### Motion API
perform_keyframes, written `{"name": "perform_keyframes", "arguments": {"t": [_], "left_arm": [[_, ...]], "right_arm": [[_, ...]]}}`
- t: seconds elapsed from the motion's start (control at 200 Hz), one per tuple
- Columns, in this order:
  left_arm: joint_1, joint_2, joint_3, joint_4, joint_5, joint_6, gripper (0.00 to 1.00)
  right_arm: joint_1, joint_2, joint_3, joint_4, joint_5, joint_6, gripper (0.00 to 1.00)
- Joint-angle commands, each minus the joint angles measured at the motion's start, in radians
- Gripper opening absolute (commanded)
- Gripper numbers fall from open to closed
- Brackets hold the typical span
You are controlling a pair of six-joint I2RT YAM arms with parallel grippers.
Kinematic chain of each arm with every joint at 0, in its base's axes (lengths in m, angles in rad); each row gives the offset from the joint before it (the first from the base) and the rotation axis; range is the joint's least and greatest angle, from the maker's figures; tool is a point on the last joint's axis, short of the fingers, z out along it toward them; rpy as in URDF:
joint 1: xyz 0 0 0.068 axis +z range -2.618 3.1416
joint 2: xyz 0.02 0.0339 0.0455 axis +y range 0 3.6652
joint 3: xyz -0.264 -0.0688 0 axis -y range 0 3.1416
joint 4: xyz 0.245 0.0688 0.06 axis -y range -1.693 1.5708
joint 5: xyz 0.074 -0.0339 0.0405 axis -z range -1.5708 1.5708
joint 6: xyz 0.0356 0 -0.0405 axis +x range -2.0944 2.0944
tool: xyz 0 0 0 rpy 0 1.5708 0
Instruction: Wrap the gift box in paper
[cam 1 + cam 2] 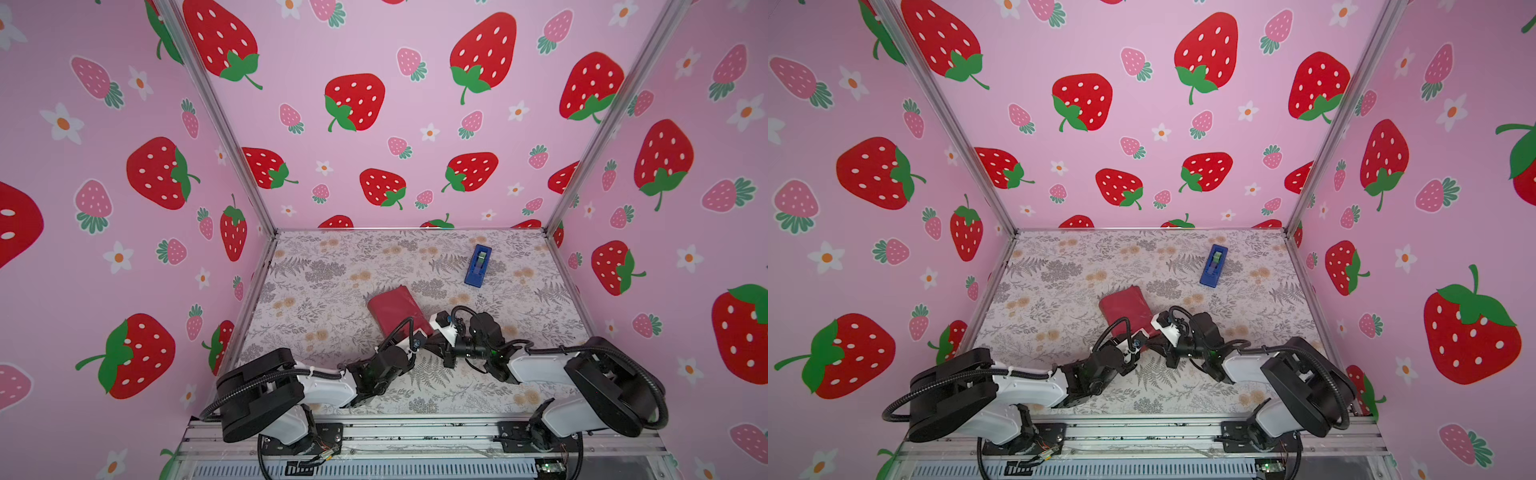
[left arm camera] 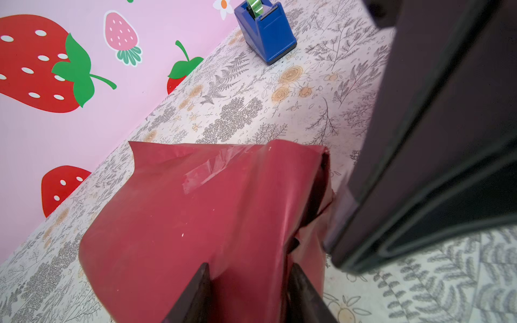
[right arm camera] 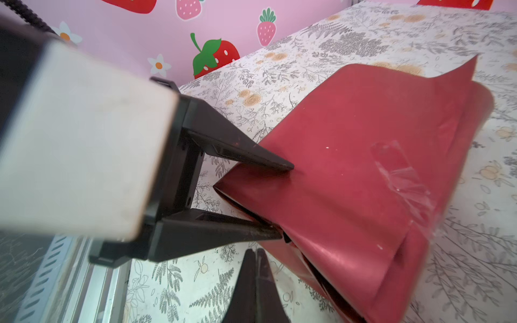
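Paper within left end effector

paper on the middle of the table, tape dispenser behind it and to the right

Illumination is bright, even and diffuse; shadows on the tabletop are faint. In both top views the print on the walls stretches toward the frame edges. Wrist views blur whatever lies nearest the lens; the paper and clear tape show mild glare.

We log a robot lab test booth: strawberry-print walls, metal frame posts, floral tabletop, robot arms on a rail.
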Motion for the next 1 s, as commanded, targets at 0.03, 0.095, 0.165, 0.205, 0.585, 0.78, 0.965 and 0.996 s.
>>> {"name": "perform_keyframes", "arguments": {"t": [0.03, 0.095, 0.165, 0.205, 0.585, 0.78, 0.965, 0.996], "left_arm": [[0.002, 0.045, -0.013, -0.144, 0.025, -0.029, 0.46], [0.003, 0.044, -0.013, -0.144, 0.025, -0.029, 0.46], [0.003, 0.046, -0.013, -0.144, 0.025, -0.029, 0.46], [0.002, 0.046, -0.013, -0.143, 0.025, -0.029, 0.46], [0.002, 0.039, -0.018, -0.142, 0.026, -0.029, 0.46], [0.001, 0.039, -0.017, -0.142, 0.027, -0.029, 0.46], [0.003, 0.042, -0.017, -0.142, 0.026, -0.029, 0.46], [0.003, 0.042, -0.016, -0.142, 0.026, -0.029, 0.46]], "right_arm": [[0.004, 0.028, 0.055, 0.028, -0.067, -0.045, 0.0], [0.005, 0.019, 0.058, 0.03, -0.076, -0.052, 0.0], [0.005, 0.006, 0.056, 0.027, -0.079, -0.066, 0.0], [0.004, 0.006, 0.058, 0.027, -0.083, -0.076, 0.0], [0.003, 0.13, 0.124, -0.02, -0.12, -0.12, 0.0], [-0.002, 0.106, 0.088, -0.073, -0.098, -0.123, 0.0], [-0.019, 0.079, 0.063, -0.117, -0.071, -0.115, 0.0], [-0.022, 0.074, 0.06, -0.123, -0.069, -0.115, 0.0]]}}
